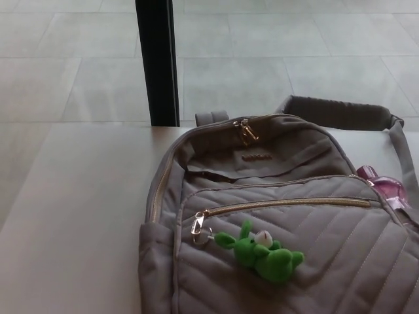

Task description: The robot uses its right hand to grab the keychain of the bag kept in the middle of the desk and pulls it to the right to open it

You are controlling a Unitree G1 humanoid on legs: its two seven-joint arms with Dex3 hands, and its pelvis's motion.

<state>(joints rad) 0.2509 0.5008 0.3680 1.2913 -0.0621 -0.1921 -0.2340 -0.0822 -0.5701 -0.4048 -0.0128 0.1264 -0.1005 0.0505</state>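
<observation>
Meanwhile, neither hand shows; keychain (pixel 262 254) lies on bag (pixel 314 229), bare desk (pixel 78 209) leftward.

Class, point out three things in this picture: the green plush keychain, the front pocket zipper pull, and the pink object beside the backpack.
green plush keychain (pixel 262 255), head view, on its body.
front pocket zipper pull (pixel 198 226), head view, on the gold tab.
pink object (pixel 386 188), head view, on its visible top.

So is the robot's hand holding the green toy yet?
No, the green toy lies alone on the bag, hanging from the zip pull, and no robot hand shows in the picture.
</observation>
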